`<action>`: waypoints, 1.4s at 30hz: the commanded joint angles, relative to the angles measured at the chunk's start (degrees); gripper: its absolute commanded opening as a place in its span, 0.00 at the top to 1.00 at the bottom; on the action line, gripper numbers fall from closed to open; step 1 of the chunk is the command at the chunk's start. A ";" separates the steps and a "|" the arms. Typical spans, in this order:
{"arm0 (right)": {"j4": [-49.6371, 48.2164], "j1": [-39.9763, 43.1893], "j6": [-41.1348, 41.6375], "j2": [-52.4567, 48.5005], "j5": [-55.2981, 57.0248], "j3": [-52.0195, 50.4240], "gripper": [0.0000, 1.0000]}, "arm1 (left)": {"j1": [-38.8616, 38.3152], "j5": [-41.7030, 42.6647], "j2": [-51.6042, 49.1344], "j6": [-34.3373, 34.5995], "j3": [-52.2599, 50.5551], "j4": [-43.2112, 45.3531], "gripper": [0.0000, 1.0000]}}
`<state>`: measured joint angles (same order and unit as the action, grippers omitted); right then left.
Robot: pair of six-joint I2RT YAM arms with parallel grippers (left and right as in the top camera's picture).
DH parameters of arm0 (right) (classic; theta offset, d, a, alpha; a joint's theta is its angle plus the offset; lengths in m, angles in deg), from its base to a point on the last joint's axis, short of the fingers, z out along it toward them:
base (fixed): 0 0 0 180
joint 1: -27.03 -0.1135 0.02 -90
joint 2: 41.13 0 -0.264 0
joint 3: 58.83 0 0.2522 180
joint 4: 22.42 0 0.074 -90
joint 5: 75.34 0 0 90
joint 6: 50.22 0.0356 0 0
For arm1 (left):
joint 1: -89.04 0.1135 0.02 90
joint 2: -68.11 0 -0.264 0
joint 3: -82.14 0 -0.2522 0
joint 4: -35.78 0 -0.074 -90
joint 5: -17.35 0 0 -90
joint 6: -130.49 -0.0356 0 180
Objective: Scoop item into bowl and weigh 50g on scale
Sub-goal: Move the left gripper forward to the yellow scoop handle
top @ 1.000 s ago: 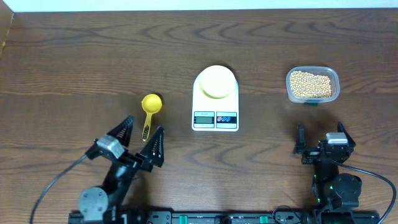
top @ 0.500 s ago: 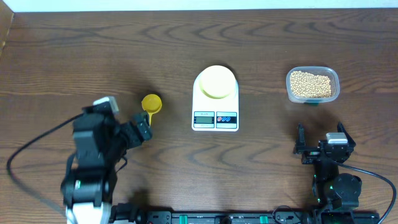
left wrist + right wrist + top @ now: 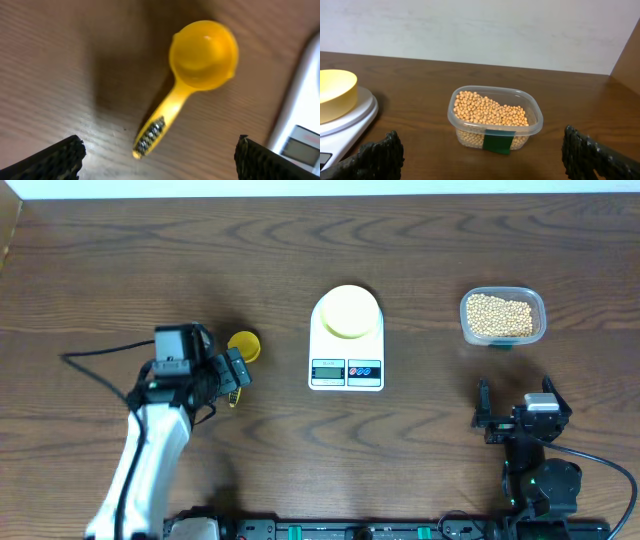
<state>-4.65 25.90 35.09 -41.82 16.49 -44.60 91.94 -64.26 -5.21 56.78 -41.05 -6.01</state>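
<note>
The beans [image 3: 500,314] [image 3: 491,109] fill a clear plastic tub [image 3: 503,317] [image 3: 494,120] at the right. The pale yellow bowl [image 3: 349,311] [image 3: 334,93] sits empty on the white scale [image 3: 346,352] [image 3: 351,118] at the table's middle. Left of the scale lies a bright yellow scoop [image 3: 243,348] [image 3: 202,49], cup up, its handle [image 3: 161,119] pointing toward me. My left gripper [image 3: 232,377] [image 3: 159,150] hangs open above the handle's end, apart from it, a finger on each side. My right gripper [image 3: 517,395] [image 3: 481,145] stands open in front of the tub, holding nothing.
The scale's edge and display [image 3: 301,142] show at the right of the left wrist view, close to the scoop. A green label [image 3: 496,141] marks the tub's front wall. A pale wall [image 3: 480,30] rises behind the table's far edge.
My left arm has come down beside the scoop and turned, its open fingers now pointing down over the handle. The right arm has not moved.
</note>
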 commanded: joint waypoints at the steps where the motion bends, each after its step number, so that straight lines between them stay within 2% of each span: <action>1: 0.11 -0.04 -0.52 0.26 -0.04 -0.15 0.01 | -0.04 -2.01 -4.83 0.00 0.96 2.51 0.02; 6: 0.13 -0.04 -0.52 0.20 -0.04 -0.15 0.01 | -0.04 -1.20 -9.38 -3.34 0.96 4.66 0.00; 12: 0.13 -0.04 -0.52 0.20 -0.04 -0.17 0.01 | -0.07 -0.87 -14.21 -4.26 0.96 5.07 0.05; 16: 0.13 -0.04 -0.52 0.20 -0.04 -0.15 0.01 | -0.09 1.44 -17.20 -6.36 0.96 6.29 0.14; 18: 0.13 -0.04 -0.52 0.20 -0.04 -0.15 0.01 | -0.09 3.19 -18.34 -8.22 0.96 7.41 0.16; 22: 0.13 -0.04 -0.52 0.20 -0.04 -0.15 0.01 | -0.09 3.19 -19.87 -8.79 0.96 8.50 0.28; 25: 0.13 -0.04 -0.55 0.20 -0.04 -0.17 0.01 | -0.09 4.35 -21.09 -9.18 0.96 8.98 0.29; 29: 0.13 -0.04 -0.52 0.20 -0.04 -0.15 0.01 | -0.09 10.27 -22.93 -14.56 0.94 9.09 0.29; 31: 0.13 -0.04 -0.52 0.20 -0.04 -0.15 0.01 | -0.09 10.40 -23.74 -14.64 0.94 9.09 0.29; 35: 0.13 -0.04 -0.52 0.20 -0.04 -0.15 0.01 | -0.09 10.19 -24.52 -14.58 0.96 8.90 0.41; 42: 0.13 -0.04 -0.52 0.20 -0.04 -0.15 0.01 | -0.09 10.01 -24.52 -14.58 0.96 6.75 0.41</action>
<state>-4.65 25.90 35.09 -41.82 16.49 -44.60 91.98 -55.87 -26.63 42.69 -38.07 3.34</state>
